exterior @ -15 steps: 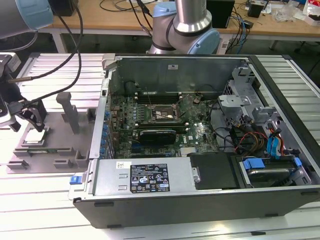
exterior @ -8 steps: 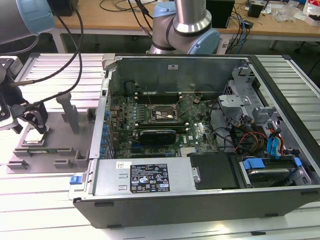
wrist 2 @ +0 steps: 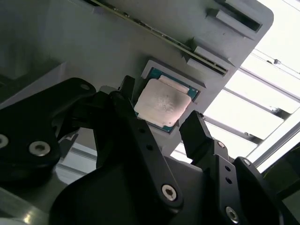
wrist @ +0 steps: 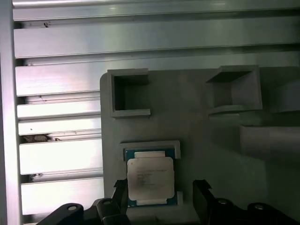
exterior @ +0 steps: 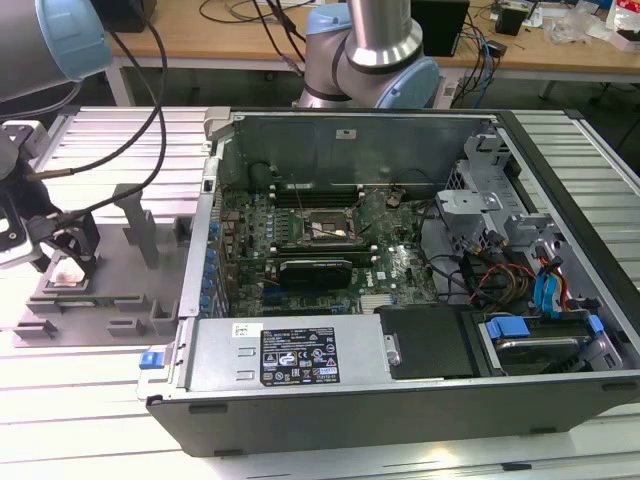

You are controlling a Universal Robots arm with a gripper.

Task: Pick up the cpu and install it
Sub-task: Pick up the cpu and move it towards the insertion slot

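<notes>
While the cpu is lying flat, metal top up, in a recess of the grey fixture on the counter, the gripper is hovering open over it; its fingers are flanking the chip's slightly longer sides, gripping nothing.

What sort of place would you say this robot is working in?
Probably a robotics lab or assembly test cell: an open desktop computer case sits on an aluminium-profile table, a cpu rests in a grey fixture, and cable-strewn wooden desks stand behind.
</notes>
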